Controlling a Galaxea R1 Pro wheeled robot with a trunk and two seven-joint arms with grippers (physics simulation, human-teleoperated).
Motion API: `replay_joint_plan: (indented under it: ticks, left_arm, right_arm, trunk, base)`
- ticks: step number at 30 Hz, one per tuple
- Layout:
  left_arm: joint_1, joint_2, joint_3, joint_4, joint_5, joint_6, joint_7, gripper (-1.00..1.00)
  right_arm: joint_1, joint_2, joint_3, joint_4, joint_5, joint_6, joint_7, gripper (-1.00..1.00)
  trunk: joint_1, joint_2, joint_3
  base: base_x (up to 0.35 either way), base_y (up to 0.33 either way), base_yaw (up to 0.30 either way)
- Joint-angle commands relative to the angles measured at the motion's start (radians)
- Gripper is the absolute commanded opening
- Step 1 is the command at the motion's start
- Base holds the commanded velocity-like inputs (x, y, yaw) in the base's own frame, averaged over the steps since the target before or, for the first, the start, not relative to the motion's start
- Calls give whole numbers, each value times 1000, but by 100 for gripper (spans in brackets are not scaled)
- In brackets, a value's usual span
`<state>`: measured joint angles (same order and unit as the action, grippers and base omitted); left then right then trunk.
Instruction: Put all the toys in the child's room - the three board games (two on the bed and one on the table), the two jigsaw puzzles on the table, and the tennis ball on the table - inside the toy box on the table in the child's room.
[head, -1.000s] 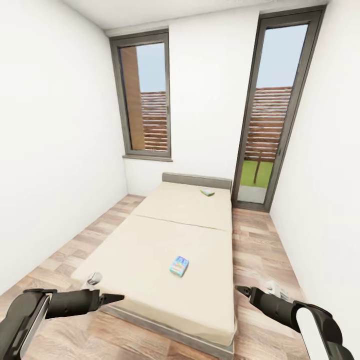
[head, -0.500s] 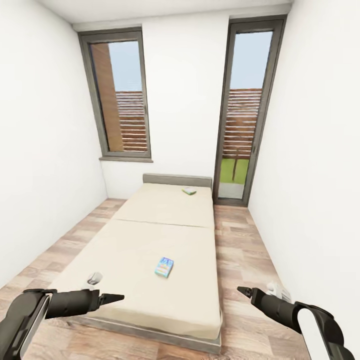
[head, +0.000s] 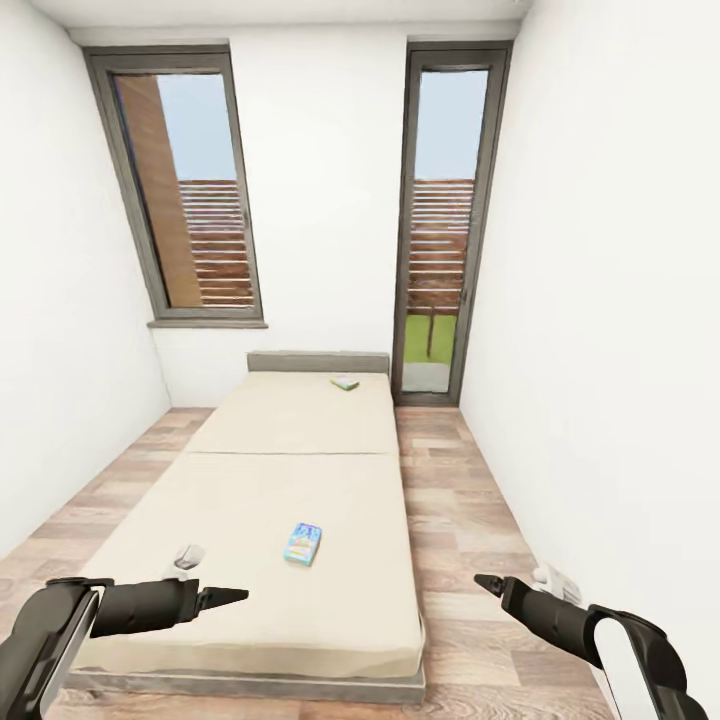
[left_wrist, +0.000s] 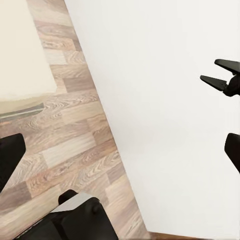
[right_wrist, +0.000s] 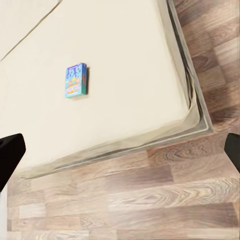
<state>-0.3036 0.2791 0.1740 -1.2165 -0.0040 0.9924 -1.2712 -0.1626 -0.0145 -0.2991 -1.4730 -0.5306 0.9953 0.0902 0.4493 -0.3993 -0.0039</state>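
Note:
The bed (head: 250, 600) lies lengthwise ahead of me with a beige mattress and a grey headboard. A blue board game (head: 303, 543) lies flat on its near half and also appears in the right wrist view (right_wrist: 76, 80). A second board game (head: 345, 382), pale with green, rests by the headboard. My left gripper (head: 235, 596) hovers open over the bed's near left part. Beside the near right corner, above the floor, my right gripper (head: 482, 582) is open and empty. The table, toy box, jigsaw puzzles and tennis ball are out of view.
White walls close in on both sides. A tall window (head: 190, 190) and a glass door (head: 440, 230) stand in the far wall. Strips of wood-plank floor (head: 455, 520) run along each side of the bed, wider on the right.
The whole picture has shifted left, so the camera has turned; the bed now lies straight ahead. Both arms keep their pose and the board games have not moved.

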Motion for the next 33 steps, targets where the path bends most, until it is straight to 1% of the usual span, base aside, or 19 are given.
replay_joint_plan:
  ticks: [1,11,14,19,27,33]
  left_arm:
    - [0,0,1,0,-1,10,-4,100]
    - [0,0,1,1,-1,0,-6,100]
    - [0,0,1,1,-1,-1,-7,100]
    - [0,0,1,1,-1,-1,-7,100]
    - [0,0,1,1,-1,-1,-5,100]
    - [0,0,0,1,-1,-1,-4,100]
  right_arm:
    - [0,0,-2,0,9,3,9,100]
    - [2,2,0,-1,9,-4,7,100]
    - [2,2,0,-1,9,-4,9,100]
    - [2,2,0,-1,9,-4,9,100]
    - [2,2,-1,-1,9,-5,9,100]
    - [2,2,-1,-1,9,-6,9,100]
  trunk:
    - [1,-1,0]
    - [1,-1,0]
    - [1,-1,0]
    - [1,-1,0]
    - [1,-1,0]
    - [1,-1,0]
  base:
    - [161,228,-146]
    - [171,244,-41]
    - [115,148,-4]
    - [34,44,14]
    - [77,7,169]
    - [66,1,47]
